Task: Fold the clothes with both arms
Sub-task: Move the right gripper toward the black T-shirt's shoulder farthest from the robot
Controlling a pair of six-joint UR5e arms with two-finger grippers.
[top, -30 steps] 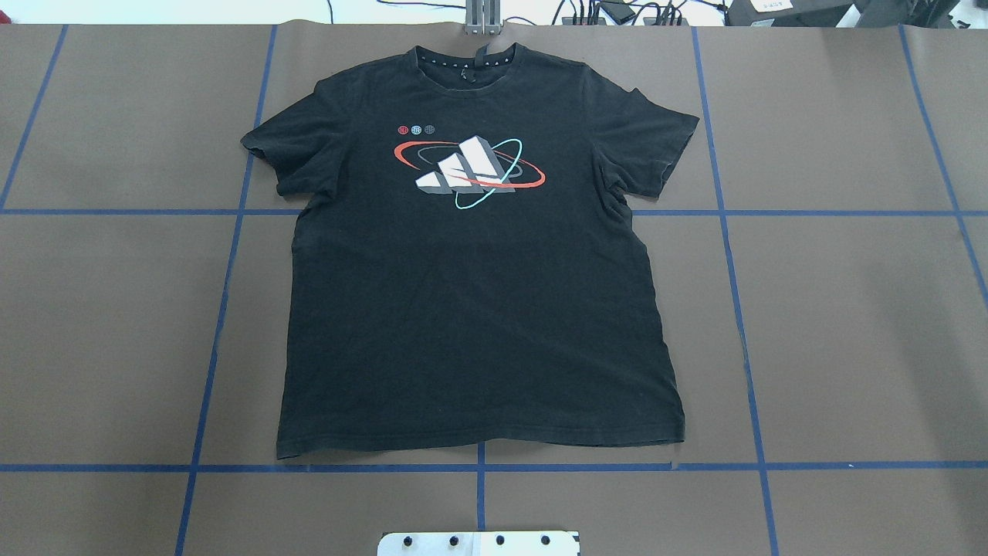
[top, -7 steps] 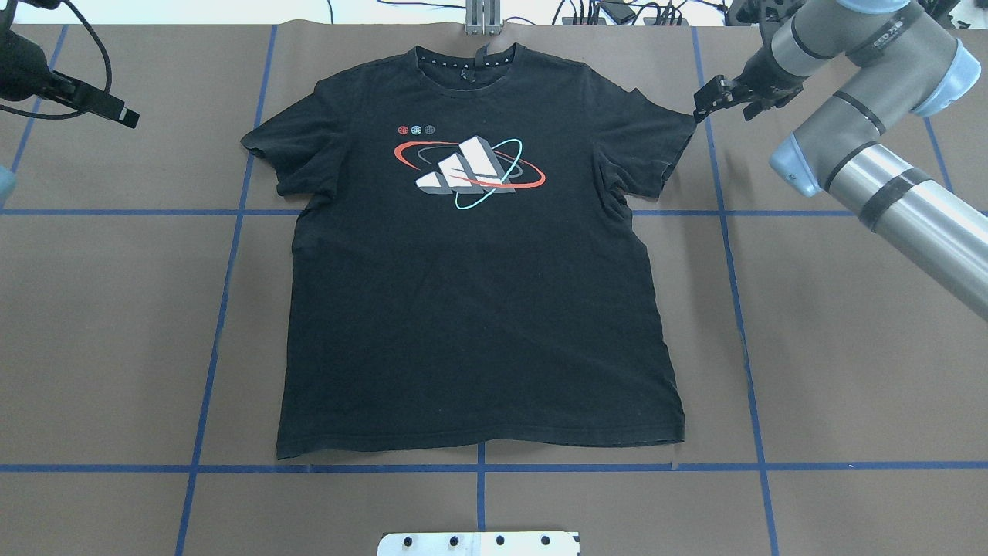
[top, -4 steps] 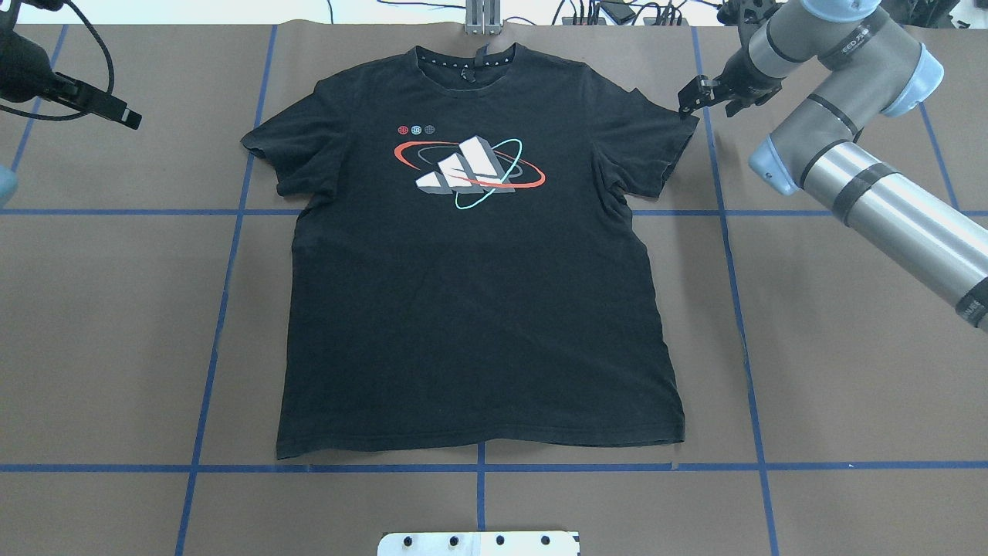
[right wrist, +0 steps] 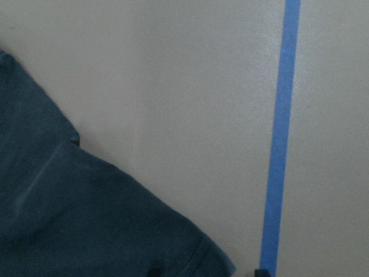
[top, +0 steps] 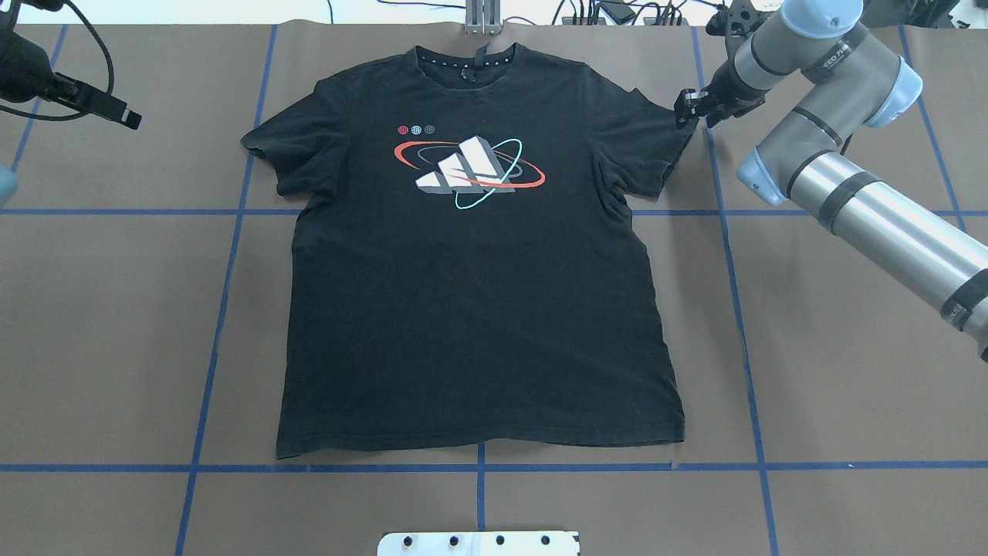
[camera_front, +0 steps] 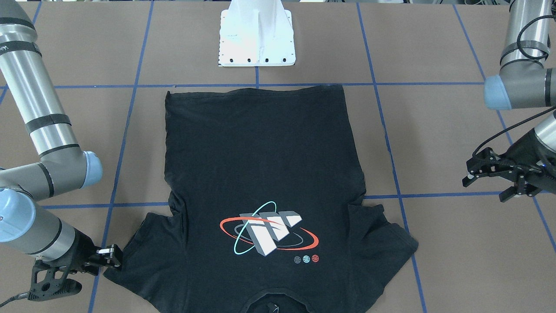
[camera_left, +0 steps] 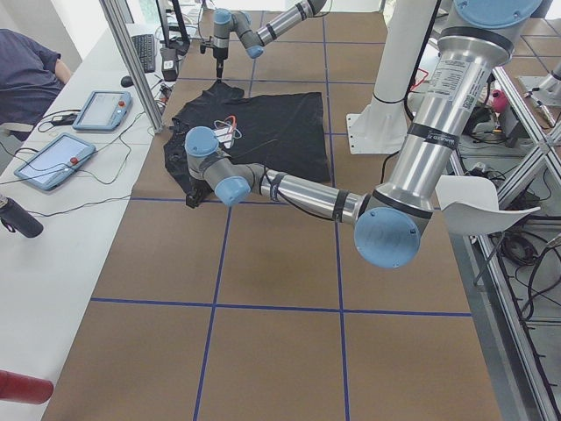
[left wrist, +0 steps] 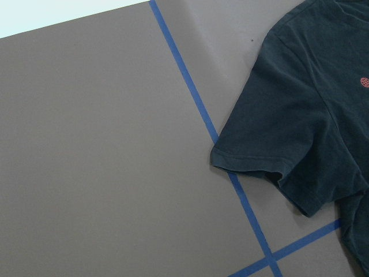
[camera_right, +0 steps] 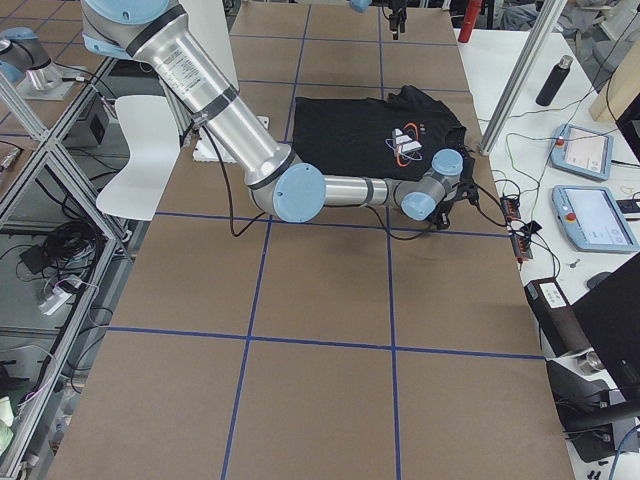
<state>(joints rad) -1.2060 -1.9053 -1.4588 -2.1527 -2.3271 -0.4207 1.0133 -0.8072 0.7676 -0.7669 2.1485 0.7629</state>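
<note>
On the brown desk (top: 849,347), overhead view: 1 black T-shirt (top: 478,309) lies flat, logo (top: 467,171) up. Its collar is at the far edge, its hem is toward the robot, and both sleeves are spread out. Blue tape lines (top: 725,232) divide the surface into squares. The right hand (top: 689,110) sits at the tip of the sleeve on its own side. The left hand (top: 116,114) is over bare desk, well apart from the other sleeve.

Front-facing view: the right hand is low at the sleeve corner, its tips meeting the cloth edge. The left hand's fingers (camera_front: 478,163) are spread with nothing between them, beside a tape line. A white base plate (camera_front: 256,39) stands just beyond the hem.

Left-side view: the near arm reaches toward the shirt's near sleeve. The state of its hand cannot be judged here.

Right-side view: the near arm ends at the shirt's near sleeve.

Left wrist view: 1 sleeve and part of the chest occupy the right half. Bare desk and crossing tape occupy the rest.

Right wrist view: the sleeve corner fills the lower left. 2 dark fingertips (right wrist: 260,272) show at the bottom edge, spread apart, 1 over the cloth and 1 at the tape line.
</note>
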